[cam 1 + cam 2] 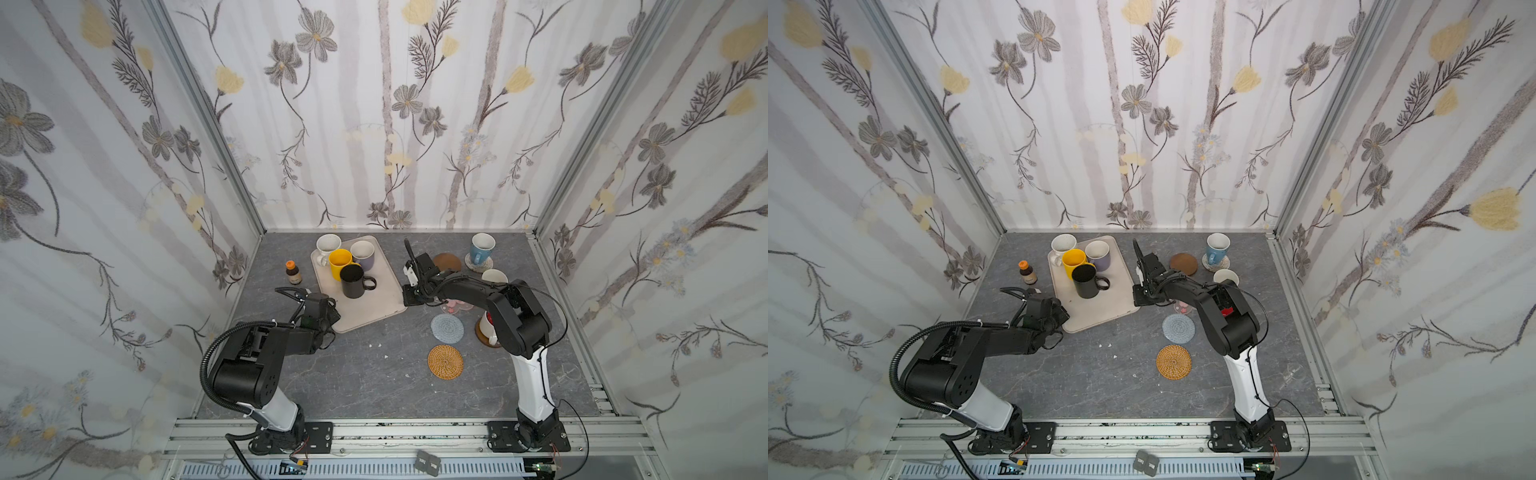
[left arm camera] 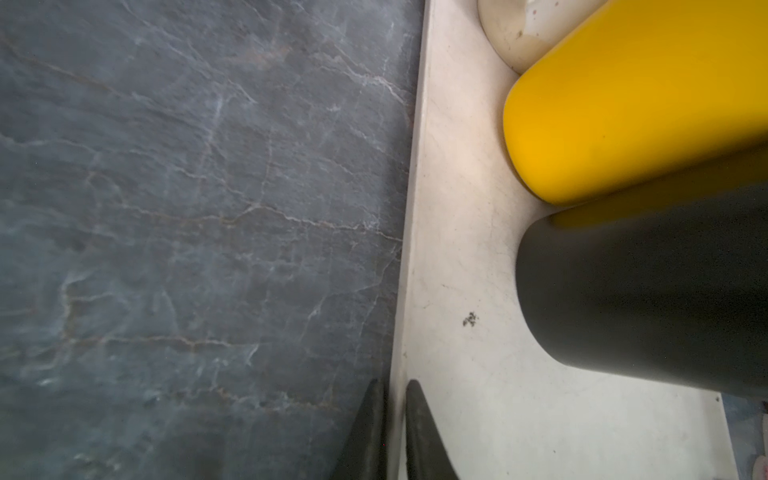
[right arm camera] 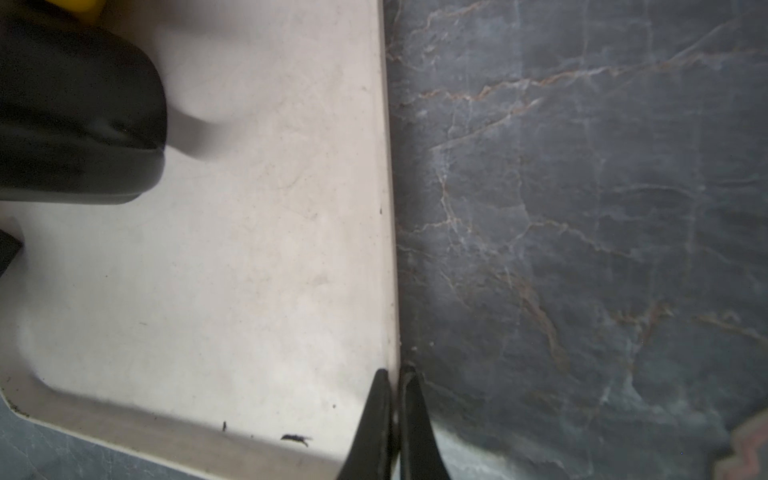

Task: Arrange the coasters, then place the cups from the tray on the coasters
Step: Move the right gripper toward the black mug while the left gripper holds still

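You have both grippers pinched onto the tray [image 1: 374, 309]. The left gripper [image 2: 392, 388] is closed narrow on the rim of the tray's left edge, and the right gripper [image 3: 395, 372] is closed the same way on the right edge, near the front corner. Gripping opposite sides like this looks meant for shifting or steadying the whole tray, probably to bring its load nearer the coasters.

Four cups stand clustered at the tray's far end: the white cup [image 1: 328, 243], yellow cup [image 1: 340, 262], lavender cup [image 1: 362, 250] and black cup [image 1: 352, 281]. On the table's right side the blue cup [image 1: 482, 246] sits on a woven coaster [image 1: 469, 263]. The wood disc [image 1: 447, 262], crochet mat [image 1: 446, 328] and rattan mat [image 1: 445, 360] lie bare.

Move gently, because tall cups on a smooth tray can slide.
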